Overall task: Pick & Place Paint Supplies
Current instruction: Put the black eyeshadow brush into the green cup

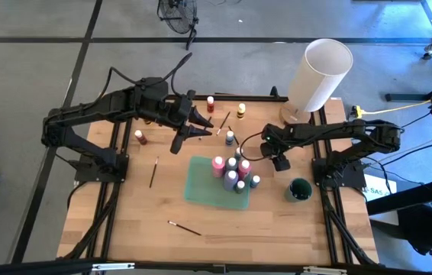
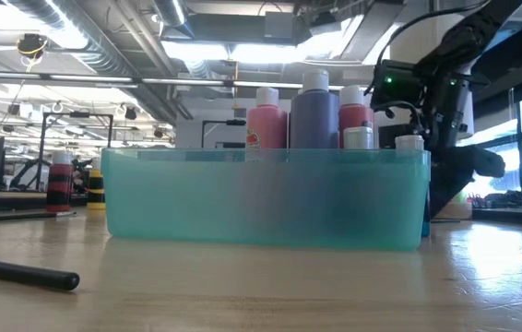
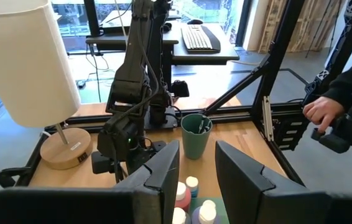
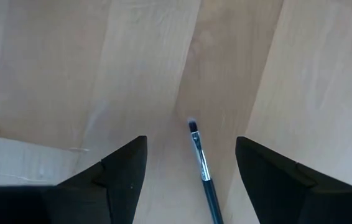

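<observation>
table (image 1: 124,214) — wood | on it: tray (image 1: 201,186), brushes (image 1: 153,172), bottles (image 1: 141,137), cup (image 1: 299,189), lamp (image 1: 317,76)

A teal tray (image 1: 201,183) holds pink (image 1: 218,163), purple (image 1: 230,179) and red (image 1: 244,167) bottles on pale wood table (image 1: 224,229).

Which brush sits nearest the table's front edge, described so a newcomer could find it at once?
Start at the teal tray in the middle of the wooden table. Below it in the high view, toward the front edge, lies a thin dark brush, alone on bare wood. Unlike the other brushes, it has no bottles nearby.
</observation>
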Available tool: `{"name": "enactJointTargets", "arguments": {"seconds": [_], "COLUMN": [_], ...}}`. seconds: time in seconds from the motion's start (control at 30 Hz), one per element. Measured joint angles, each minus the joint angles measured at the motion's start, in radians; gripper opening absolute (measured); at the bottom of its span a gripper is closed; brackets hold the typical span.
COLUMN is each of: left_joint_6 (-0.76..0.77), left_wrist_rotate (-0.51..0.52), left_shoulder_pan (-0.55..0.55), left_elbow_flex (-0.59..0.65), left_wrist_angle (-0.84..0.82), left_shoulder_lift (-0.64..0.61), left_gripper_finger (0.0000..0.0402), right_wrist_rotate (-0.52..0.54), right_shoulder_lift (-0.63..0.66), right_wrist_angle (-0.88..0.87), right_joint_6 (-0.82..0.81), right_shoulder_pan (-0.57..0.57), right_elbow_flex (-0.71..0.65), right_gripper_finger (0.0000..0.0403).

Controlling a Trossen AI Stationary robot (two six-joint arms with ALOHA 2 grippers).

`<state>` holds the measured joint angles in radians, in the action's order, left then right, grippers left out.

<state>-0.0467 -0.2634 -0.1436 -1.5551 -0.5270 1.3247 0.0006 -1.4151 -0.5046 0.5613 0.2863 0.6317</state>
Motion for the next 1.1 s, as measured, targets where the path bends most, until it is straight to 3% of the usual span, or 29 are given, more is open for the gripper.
{"name": "enactJointTargets", "arguments": {"seconds": [0.6, 1.1], "left_joint_6": [0.026, 0.026], "left_wrist_rotate": [0.0, 0.0], "left_shoulder_pan": [0.005, 0.026], "left_elbow_flex": [0.0, 0.0], "left_wrist_angle": [0.0, 0.0], "left_shoulder_lift": [0.0, 0.0], "left_gripper_finger": [0.0098, 0.0098], "right_wrist_rotate": [-0.001, 0.003], "right_shoulder_lift": [-0.018, -0.084], "right_wrist_angle": [0.025, -0.005], "right_joint_6": [0.001, 0.022], "right_shoulder_pan": [0.0, 0.0], "right_elbow_flex": [0.0, 0.048], "right_gripper_finger": [0.0208, 0.0207]}}
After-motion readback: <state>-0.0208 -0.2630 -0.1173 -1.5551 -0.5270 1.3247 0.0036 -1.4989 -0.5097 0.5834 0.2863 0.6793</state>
